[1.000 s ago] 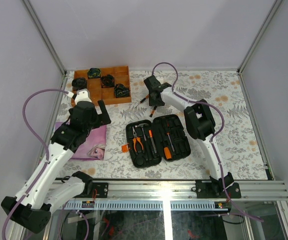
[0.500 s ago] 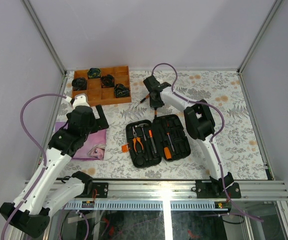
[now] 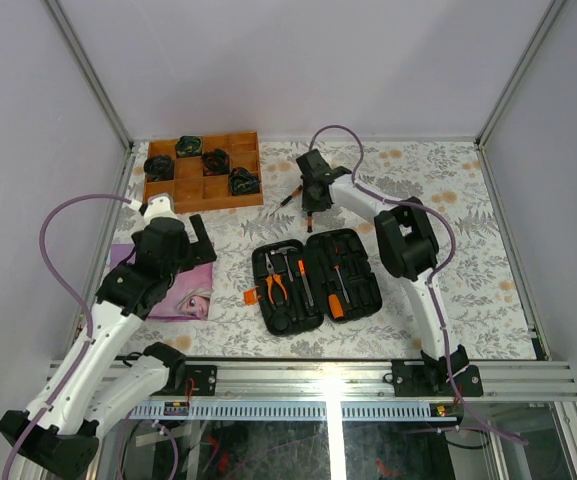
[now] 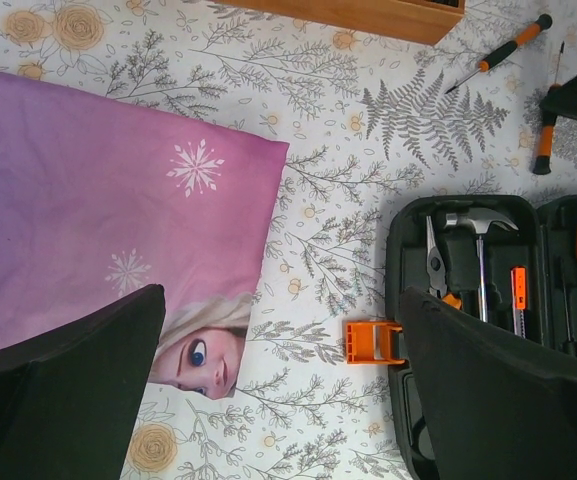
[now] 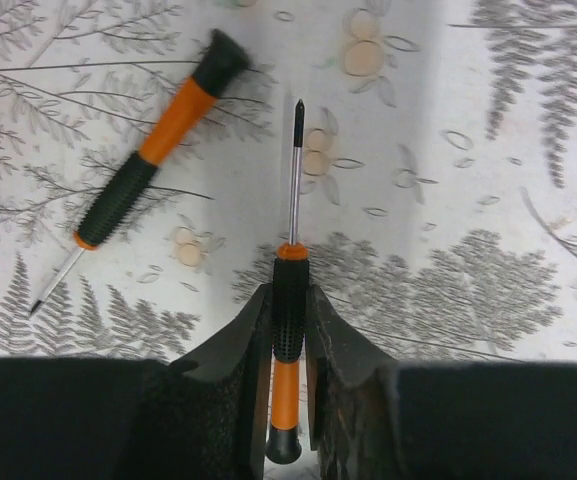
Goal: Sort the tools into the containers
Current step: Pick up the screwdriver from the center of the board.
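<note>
Left gripper (image 4: 280, 310): jaws wide apart, empty, above the cloth (image 4: 98, 200) by the left edge of the surface (image 3: 468, 250). Tray (image 3: 193, 185): far-left corner; we leave it be. Case (image 3: 360, 292): open, mid-surface toward the near edge, with hammer (image 4: 478, 225) and pliers (image 4: 436, 265) seated. Screwdriver (image 5: 290, 275): by the far edge, black handle clamped in the jaws of the right gripper (image 5: 288, 297). Second screwdriver (image 5: 143, 175): loose, just left. We advise lifting straight up, sparing the neighbour, then matching the shaft to a free slot.
</note>
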Robot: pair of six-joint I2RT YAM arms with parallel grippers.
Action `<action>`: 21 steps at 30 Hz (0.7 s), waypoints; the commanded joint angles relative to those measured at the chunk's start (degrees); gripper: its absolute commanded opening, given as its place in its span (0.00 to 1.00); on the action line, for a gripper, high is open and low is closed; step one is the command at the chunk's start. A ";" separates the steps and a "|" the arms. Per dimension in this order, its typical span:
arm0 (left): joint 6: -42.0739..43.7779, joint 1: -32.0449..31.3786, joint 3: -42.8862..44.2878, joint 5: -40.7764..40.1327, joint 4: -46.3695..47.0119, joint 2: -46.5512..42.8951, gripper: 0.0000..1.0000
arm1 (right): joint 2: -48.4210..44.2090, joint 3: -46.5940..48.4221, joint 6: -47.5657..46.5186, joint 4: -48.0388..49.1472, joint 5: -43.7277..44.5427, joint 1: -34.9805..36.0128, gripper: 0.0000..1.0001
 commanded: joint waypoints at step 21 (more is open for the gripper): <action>1.45 0.36 0.42 3.60 2.94 -0.09 1.00 | -56.12 -46.84 -9.82 17.21 -1.30 -4.96 0.00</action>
